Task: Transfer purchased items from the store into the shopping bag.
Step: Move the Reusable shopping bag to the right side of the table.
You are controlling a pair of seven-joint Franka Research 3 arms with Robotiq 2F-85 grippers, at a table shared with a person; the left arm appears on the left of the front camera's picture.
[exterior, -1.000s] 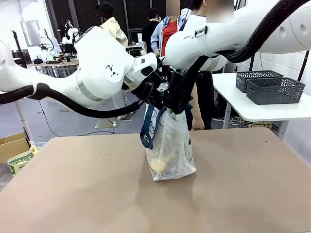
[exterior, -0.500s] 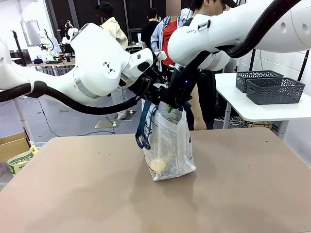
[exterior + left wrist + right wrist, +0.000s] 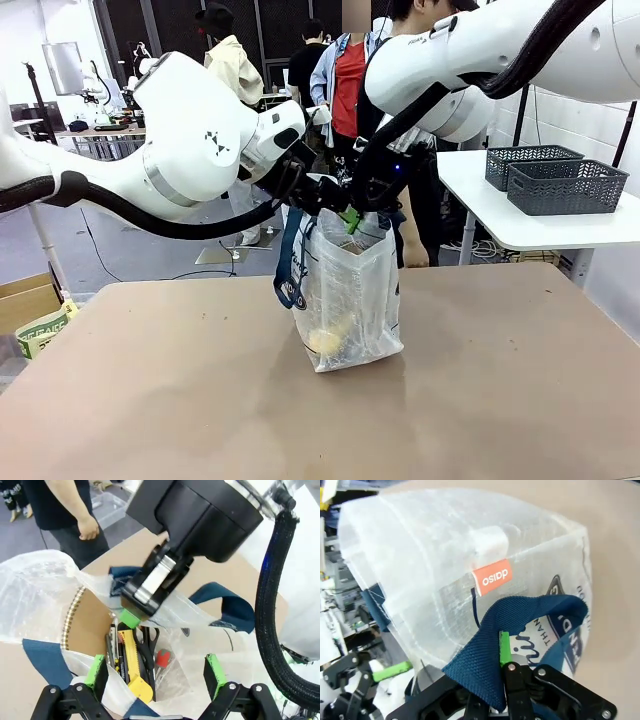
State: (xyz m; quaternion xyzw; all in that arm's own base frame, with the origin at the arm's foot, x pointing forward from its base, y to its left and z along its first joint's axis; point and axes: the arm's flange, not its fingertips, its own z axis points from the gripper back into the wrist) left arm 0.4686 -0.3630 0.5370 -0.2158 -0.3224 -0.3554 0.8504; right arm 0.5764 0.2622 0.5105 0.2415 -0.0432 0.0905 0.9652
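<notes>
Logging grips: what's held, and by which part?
Right gripper pinches the shopping bag by its navy strap handle; left gripper open, holding nothing.

Glossy crinkled plastic shopping bag [image 3: 352, 290] with woven cloth straps [image 3: 517, 612].

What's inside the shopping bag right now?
Through the bag mouth: black scissors, a yellow-handled tool, something red. A pale yellow lump shows at the bottom. Anything beneath them is covered.

The left arm [image 3: 190, 140] and right arm [image 3: 470, 60] are glossy white, rounded shells, the left with a small black dotted mark [image 3: 212, 145], the right trailing a ribbed black hose [image 3: 538, 52]. The left gripper [image 3: 154, 672] is black, with green pads [image 3: 214, 669] and silver screws [image 3: 52, 690] at its joints.
</notes>
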